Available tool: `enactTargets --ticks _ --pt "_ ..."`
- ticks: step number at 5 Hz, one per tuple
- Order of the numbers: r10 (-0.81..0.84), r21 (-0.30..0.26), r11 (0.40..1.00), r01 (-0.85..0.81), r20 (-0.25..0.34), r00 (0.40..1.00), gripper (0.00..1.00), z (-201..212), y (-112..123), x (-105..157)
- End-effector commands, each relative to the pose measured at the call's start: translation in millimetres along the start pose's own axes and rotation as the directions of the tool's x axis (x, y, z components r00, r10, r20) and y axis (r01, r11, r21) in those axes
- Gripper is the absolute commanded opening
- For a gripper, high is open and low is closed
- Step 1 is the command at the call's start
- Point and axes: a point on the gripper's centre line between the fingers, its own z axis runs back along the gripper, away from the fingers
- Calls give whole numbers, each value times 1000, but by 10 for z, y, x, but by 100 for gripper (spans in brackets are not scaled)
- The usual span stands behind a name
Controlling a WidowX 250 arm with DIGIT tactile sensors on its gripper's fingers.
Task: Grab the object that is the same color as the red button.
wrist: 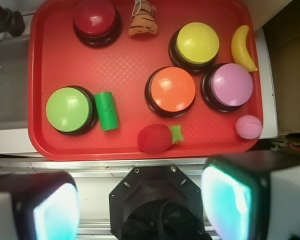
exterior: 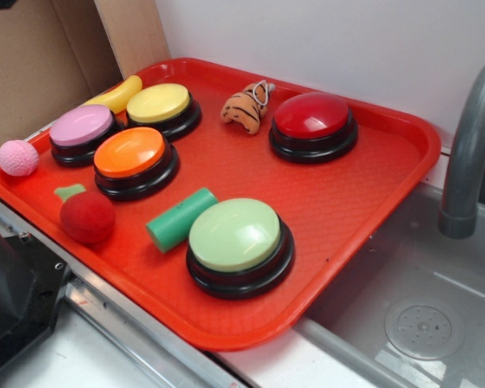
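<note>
The object, a small matte red ball (exterior: pixel 87 217) with a pale green leaf piece (exterior: pixel 69 192), lies near the tray's front left edge; the wrist view shows the ball (wrist: pixel 154 138) at the tray's near rim. The red button (exterior: pixel 313 124), a glossy dark-red dome on a black base, sits at the back right; in the wrist view the red button (wrist: pixel 94 19) is at the top left. My gripper (wrist: pixel 140 205) hangs high above the table edge in front of the tray, open, with nothing between its fingers (wrist: pixel 225 197). The exterior view does not show the gripper.
The red tray (exterior: pixel 364 202) also holds an orange button (exterior: pixel 133 160), pink button (exterior: pixel 82 133), yellow button (exterior: pixel 160 109), light-green button (exterior: pixel 236 245), green cylinder (exterior: pixel 179 218), toy banana (exterior: pixel 117 95), striped plush (exterior: pixel 246 107) and pink textured ball (exterior: pixel 18 158). A grey faucet (exterior: pixel 469 153) and sink (exterior: pixel 412 315) stand right.
</note>
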Motion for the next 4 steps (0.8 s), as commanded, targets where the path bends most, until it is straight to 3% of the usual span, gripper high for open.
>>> enactTargets --ticks 1,4 --pt "0 0 1000 0 0 1000 100 0 0 0" --pt "4 -24 1000 -4 14 1000 100 -658 234 -15"
